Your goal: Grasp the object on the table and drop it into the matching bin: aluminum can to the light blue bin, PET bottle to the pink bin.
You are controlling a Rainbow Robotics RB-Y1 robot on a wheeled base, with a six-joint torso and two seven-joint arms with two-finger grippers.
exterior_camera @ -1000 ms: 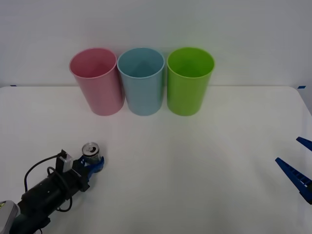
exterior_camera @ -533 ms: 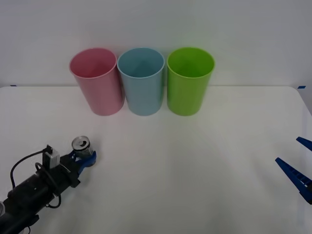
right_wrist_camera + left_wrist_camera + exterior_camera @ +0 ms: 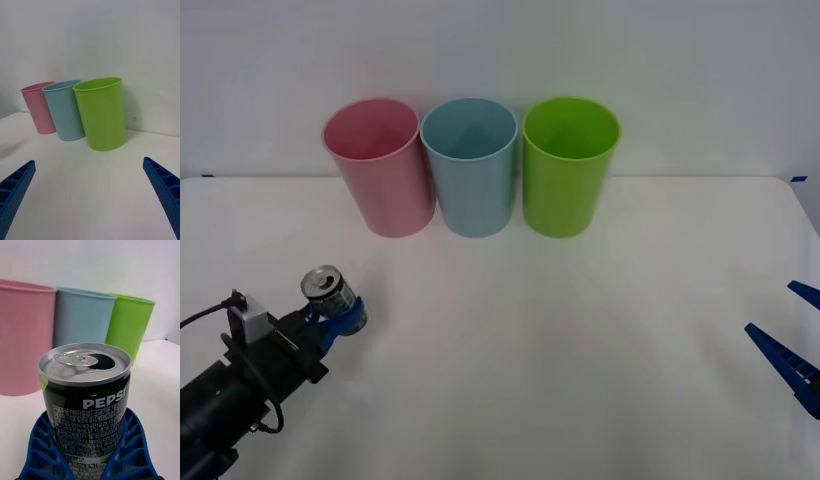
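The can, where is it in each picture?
Front view: the aluminum can is low on the left, held in the left gripper.
Left wrist view: it is in the middle, between blue fingers.
Right wrist view: it is not there.
Shared landmark: the light blue bin.

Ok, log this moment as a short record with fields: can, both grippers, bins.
can: aluminum can clamped between the left gripper's blue fingers, tilted, pull-tab top open
left gripper: left gripper at the table's front left, shut on the can
right gripper: right gripper open, parked at the right edge
bins: pink bin, light blue bin, lime green bin in a row at the back
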